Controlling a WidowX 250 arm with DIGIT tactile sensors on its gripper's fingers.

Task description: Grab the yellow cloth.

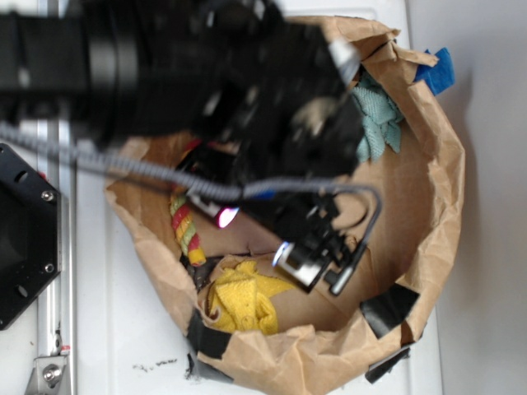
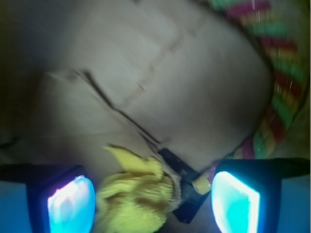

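The yellow cloth (image 1: 243,298) lies crumpled on the floor of a brown paper bin (image 1: 436,189), near its lower left wall. In the wrist view the yellow cloth (image 2: 133,199) sits low between my two glowing fingers, nearer the left one. My gripper (image 1: 255,226) hangs open above the bin floor, up and right of the cloth, and holds nothing. In the wrist view the gripper (image 2: 153,204) shows a wide gap, with the cloth below it and not touched by either pad.
A red, yellow and green twisted rope (image 1: 184,226) lies along the bin's left wall, also in the wrist view (image 2: 277,97). A teal cloth (image 1: 379,123) sits at the upper right. Black tape (image 1: 387,309) patches the rim; a black tape piece (image 2: 187,187) lies beside the yellow cloth.
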